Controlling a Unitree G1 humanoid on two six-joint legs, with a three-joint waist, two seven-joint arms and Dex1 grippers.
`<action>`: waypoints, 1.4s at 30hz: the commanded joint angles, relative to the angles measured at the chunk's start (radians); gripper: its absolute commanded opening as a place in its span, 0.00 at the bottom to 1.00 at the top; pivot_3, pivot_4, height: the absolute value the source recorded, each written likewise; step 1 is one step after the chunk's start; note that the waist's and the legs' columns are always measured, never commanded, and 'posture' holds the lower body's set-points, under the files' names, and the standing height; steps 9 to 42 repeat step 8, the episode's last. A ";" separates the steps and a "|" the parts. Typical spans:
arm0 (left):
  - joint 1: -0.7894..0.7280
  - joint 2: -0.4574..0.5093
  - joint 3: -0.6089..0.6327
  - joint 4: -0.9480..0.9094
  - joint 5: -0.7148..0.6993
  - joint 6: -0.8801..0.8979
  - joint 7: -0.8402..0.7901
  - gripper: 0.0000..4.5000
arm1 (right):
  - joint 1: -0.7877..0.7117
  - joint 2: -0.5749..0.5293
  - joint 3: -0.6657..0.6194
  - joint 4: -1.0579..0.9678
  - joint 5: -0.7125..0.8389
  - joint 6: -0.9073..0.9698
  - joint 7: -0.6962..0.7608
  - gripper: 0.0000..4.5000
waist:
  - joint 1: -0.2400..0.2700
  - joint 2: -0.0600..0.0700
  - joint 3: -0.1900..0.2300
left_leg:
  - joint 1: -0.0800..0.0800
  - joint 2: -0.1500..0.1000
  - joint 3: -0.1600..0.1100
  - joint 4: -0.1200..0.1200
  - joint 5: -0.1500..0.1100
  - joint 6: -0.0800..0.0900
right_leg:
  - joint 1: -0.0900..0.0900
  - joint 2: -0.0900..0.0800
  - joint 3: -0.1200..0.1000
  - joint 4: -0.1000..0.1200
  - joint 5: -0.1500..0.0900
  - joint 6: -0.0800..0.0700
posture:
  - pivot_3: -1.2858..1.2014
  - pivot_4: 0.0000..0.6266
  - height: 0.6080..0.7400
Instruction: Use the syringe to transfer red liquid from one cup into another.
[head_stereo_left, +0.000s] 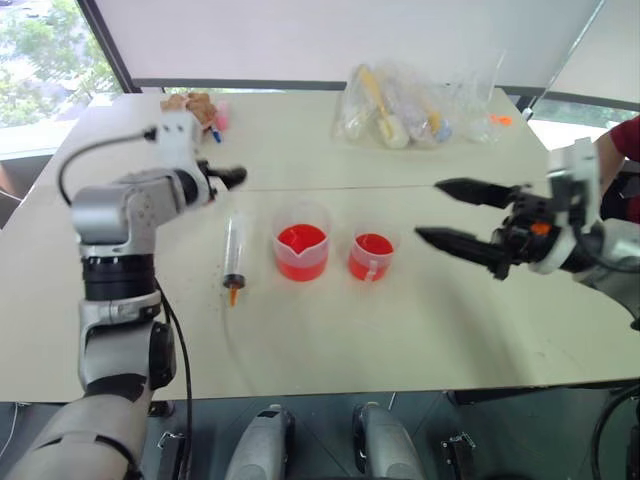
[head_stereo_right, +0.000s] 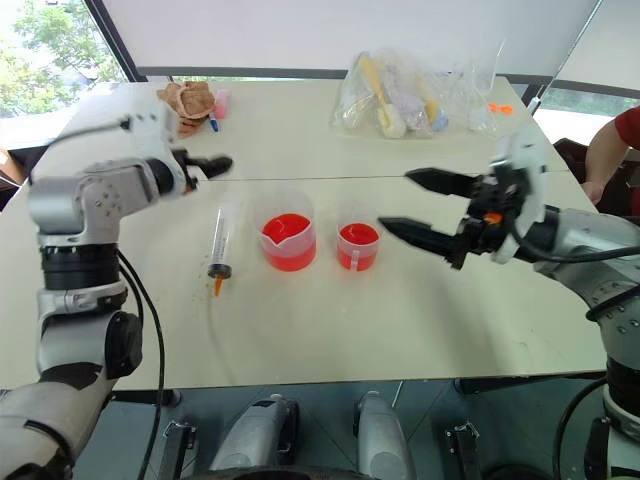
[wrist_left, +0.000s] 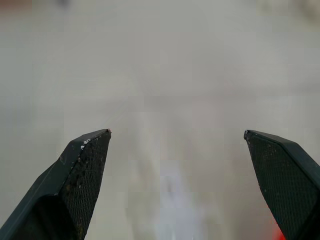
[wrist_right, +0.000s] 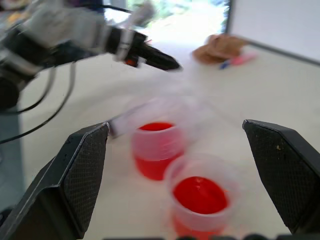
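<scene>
The syringe (head_stereo_left: 233, 262) lies flat on the table, orange tip toward the front edge, just left of the cups. The larger spouted cup (head_stereo_left: 301, 250) holds red liquid (head_stereo_left: 300, 240). The smaller cup (head_stereo_left: 372, 256) stands right of it, also red inside. My left gripper (head_stereo_left: 228, 177) hovers open and empty beyond the syringe's far end, apart from it. My right gripper (head_stereo_left: 428, 210) hangs open and empty to the right of the smaller cup, fingers pointing toward both cups (wrist_right: 200, 195).
A clear plastic bag (head_stereo_left: 410, 105) with several items lies at the back of the table. Small brown and pink objects (head_stereo_left: 200, 108) sit at the back left. A person's red sleeve (head_stereo_left: 625, 140) shows at the right edge.
</scene>
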 joint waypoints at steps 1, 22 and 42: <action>0.097 0.069 0.052 -0.108 -0.020 -0.162 -0.105 1.00 | 0.041 0.019 -0.102 0.012 -0.033 -0.054 -0.044 1.00 | -0.004 0.001 -0.001 | 0.000 0.000 0.000 -0.001 0.000 0.000 | 0.000 0.000 0.000 0.000 0.000 0.000 | 0.52 0.24 1.00; 0.320 0.130 0.105 -0.226 -0.060 -0.308 -0.217 1.00 | 0.155 0.063 -0.154 0.042 -0.129 -0.129 -0.091 1.00 | -0.001 0.001 -0.001 | 0.000 0.000 0.000 0.001 -0.003 0.007 | 0.001 0.001 0.000 0.000 0.000 0.000 | 0.52 0.24 1.00; 0.320 0.130 0.105 -0.226 -0.060 -0.308 -0.217 1.00 | 0.155 0.063 -0.154 0.042 -0.129 -0.129 -0.091 1.00 | -0.001 0.001 -0.001 | 0.000 0.000 0.000 0.001 -0.003 0.007 | 0.001 0.001 0.000 0.000 0.000 0.000 | 0.52 0.24 1.00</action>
